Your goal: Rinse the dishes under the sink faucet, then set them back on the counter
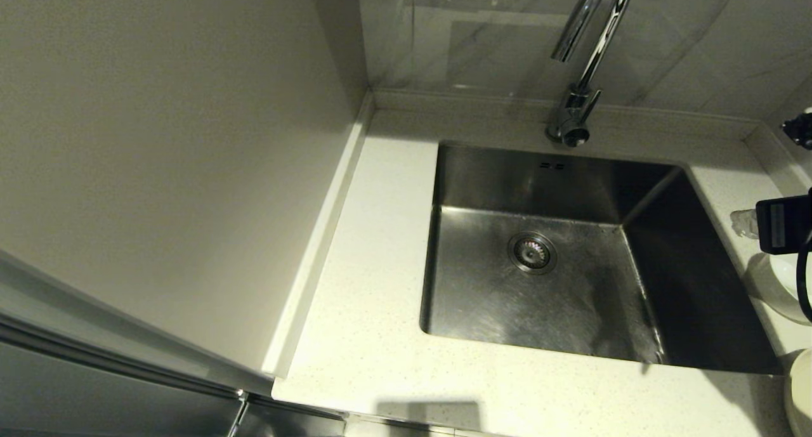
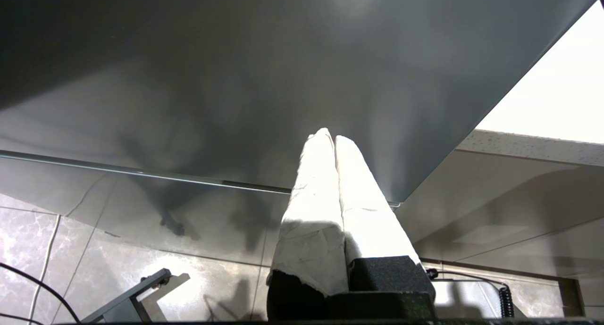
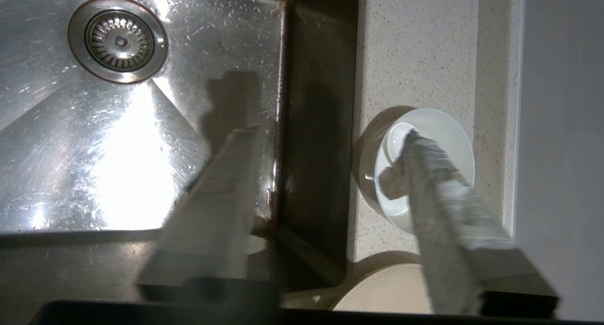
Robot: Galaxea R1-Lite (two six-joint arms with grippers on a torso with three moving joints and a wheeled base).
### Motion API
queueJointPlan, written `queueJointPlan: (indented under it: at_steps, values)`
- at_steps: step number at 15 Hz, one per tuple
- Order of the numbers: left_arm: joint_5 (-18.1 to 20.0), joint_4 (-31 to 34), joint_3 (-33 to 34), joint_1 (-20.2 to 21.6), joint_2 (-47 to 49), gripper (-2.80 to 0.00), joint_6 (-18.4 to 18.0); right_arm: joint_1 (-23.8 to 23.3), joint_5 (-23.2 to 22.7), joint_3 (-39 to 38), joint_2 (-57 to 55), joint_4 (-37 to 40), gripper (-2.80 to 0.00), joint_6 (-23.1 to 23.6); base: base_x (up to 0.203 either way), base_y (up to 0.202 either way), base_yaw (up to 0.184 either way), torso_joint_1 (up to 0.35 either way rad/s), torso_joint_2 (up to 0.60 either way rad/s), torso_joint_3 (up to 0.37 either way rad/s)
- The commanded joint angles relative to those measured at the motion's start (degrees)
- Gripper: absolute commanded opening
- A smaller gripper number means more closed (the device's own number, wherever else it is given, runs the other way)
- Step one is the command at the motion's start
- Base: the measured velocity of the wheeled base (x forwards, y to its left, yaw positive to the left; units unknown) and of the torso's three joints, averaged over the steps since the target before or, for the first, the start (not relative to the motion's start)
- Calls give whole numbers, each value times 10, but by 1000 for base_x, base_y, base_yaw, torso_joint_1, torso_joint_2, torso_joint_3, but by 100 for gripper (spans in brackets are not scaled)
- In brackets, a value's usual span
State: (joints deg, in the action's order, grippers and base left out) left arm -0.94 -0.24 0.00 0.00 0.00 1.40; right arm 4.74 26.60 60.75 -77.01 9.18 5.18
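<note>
The small white bowl stands on the counter just right of the sink. An oval white shape inside it looks like the spoon, partly hidden. The cream plate lies nearer to me, cut by the edge of the view. My right gripper hangs open above them; one finger crosses the bowl, the other is over the basin. In the head view only the bowl's rim and the plate's edge show. The left gripper is shut on nothing, down by a grey cabinet panel.
The chrome faucet rises behind the sink, its spout over the basin's back. The drain strainer sits mid-basin, and water drops cover the steel. A wide strip of counter runs left of the sink to a wall.
</note>
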Motion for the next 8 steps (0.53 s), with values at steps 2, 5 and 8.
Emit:
queueJointPlan:
  at_steps: [2, 5, 8]
  values:
    - [0, 0, 0, 0, -2, -280, 0, 0, 2, -2, 12, 2, -280, 1, 0, 0, 0, 0, 0, 0]
    - [0, 0, 0, 0, -2, -280, 0, -1, 3, -9, 65, 8, -280, 2, 0, 0, 0, 0, 0, 0]
    - [0, 0, 0, 0, -2, -280, 0, -6, 3, -78, 178, 14, -280, -10, 0, 0, 0, 0, 0, 0]
